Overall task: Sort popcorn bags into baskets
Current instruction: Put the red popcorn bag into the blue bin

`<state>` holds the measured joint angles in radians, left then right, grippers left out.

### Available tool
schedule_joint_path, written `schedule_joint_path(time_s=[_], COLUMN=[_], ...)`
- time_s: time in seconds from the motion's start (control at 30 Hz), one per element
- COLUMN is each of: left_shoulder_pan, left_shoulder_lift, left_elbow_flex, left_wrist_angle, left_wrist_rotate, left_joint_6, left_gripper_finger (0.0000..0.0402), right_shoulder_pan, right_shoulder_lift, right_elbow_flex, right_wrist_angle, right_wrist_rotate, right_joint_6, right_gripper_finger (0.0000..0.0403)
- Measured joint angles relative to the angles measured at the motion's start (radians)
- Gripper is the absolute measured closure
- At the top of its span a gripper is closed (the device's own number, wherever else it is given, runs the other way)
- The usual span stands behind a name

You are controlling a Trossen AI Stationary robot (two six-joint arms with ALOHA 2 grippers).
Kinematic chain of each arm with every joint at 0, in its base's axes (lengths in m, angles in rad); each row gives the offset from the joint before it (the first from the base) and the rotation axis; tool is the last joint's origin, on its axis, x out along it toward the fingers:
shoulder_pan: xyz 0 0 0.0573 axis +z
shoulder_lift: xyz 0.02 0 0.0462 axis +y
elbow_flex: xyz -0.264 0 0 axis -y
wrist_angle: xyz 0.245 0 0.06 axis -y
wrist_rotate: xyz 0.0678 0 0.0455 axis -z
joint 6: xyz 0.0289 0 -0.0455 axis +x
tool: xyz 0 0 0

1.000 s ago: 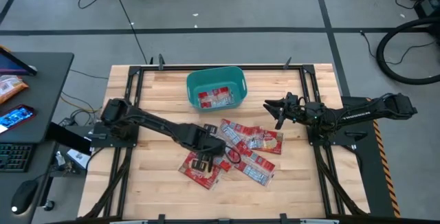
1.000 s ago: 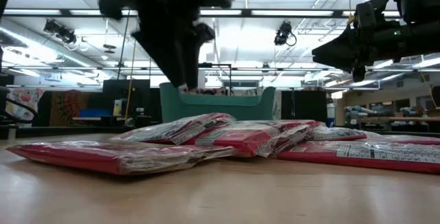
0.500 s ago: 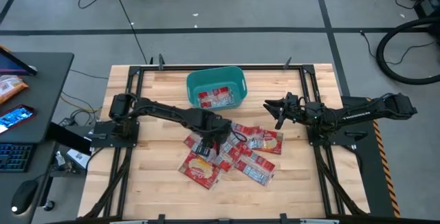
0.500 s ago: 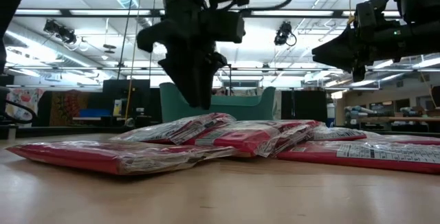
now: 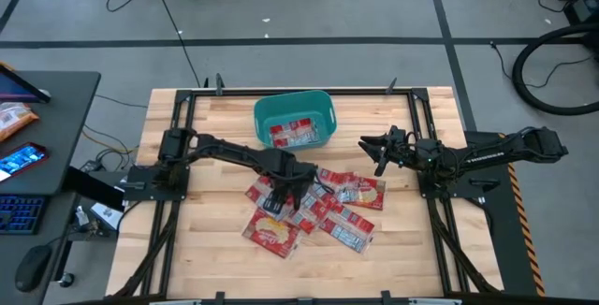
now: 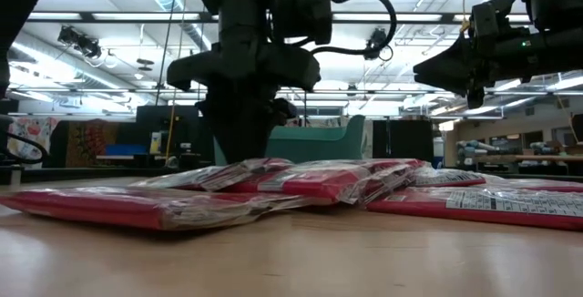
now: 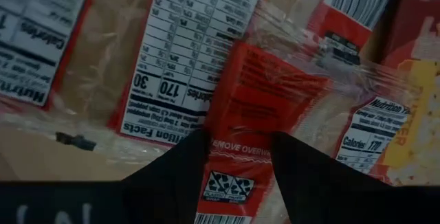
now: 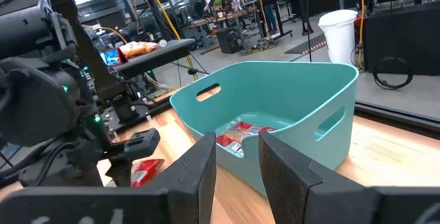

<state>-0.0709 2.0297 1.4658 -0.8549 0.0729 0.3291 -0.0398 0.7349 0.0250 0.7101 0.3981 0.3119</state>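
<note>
Several bags [image 5: 323,204] lie heaped mid-table, one already in the basket [image 5: 264,110]. Left gripper [image 7: 237,145] is down on the heap, fingers spread astride one red bag edge; it should close on that single bag only. Right gripper [image 5: 372,148] waits parted beside the basket.

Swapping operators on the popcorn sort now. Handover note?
Left gripper: down on the pile, jaws open astride a red popcorn bag, not yet closed.
Right gripper: waits above the table right of the teal basket, jaws open, empty.
Done: one bag in the basket.
Left: the pile of popcorn bags mid-table, in front of the basket, several overlapping.
</note>
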Motion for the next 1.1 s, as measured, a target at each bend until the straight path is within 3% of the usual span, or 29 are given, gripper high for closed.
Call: schedule_joint_path(time_s=[0.37, 0.77, 1.1], left_shoulder_pan=[0.0, -0.008, -0.019], left_shoulder_lift=[0.024, 0.024, -0.033], left_elbow_flex=[0.002, 0.005, 0.102], left_wrist_angle=[-0.027, -0.066, -0.23], left_wrist_rotate=[0.006, -0.003, -0.053], left_joint_6=[0.02, -0.014, -0.062], left_gripper_finger=[0.0235, 0.039, 0.0396], right_shoulder_pan=[0.0, 0.0, 0.0], right_shoulder_lift=[0.0, 0.0, 0.0], right_elbow_flex=[0.0, 0.0, 0.0], right_wrist_angle=[0.0, 0.0, -0.001], right_wrist_rotate=[0.0, 0.0, 0.0], right_joint_6=[0.0, 0.0, 0.0], right_gripper_finger=[0.0288, 0.0288, 0.0288])
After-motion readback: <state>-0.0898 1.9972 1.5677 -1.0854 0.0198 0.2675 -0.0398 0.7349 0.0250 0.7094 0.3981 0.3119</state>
